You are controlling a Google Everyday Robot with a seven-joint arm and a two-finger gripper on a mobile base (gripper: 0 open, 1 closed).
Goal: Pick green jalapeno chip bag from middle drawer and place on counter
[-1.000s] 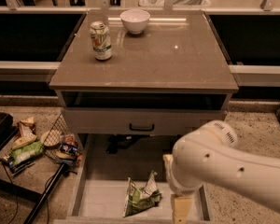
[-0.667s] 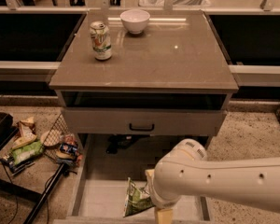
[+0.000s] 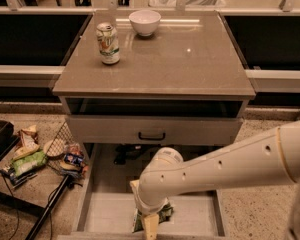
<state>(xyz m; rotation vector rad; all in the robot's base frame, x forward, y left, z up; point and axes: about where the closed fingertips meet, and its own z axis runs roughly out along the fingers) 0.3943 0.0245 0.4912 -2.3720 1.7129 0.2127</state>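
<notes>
The middle drawer point(image 3: 107, 211) stands pulled out at the bottom of the view, with a pale plank floor and low grey walls. The green jalapeno chip bag point(image 3: 165, 214) lies in it near the front; only green-and-white edges show beneath my arm. My gripper point(image 3: 150, 225) reaches down from the right, directly over the bag and against it. The white arm hides most of the bag. The counter point(image 3: 190, 59) is the glossy grey-beige top of the cabinet above.
A soda can point(image 3: 108, 44) and a white bowl point(image 3: 144, 22) stand on the counter's back left. The grey drawer front with black handle point(image 3: 151, 134) is above the open drawer. Mixed wrappers point(image 3: 30, 159) and a dark pole point(image 3: 50, 209) lie on the floor at left.
My arm has swung left and down over the drawer. The chip bag, plainly visible before, is now mostly covered by the wrist and gripper.
</notes>
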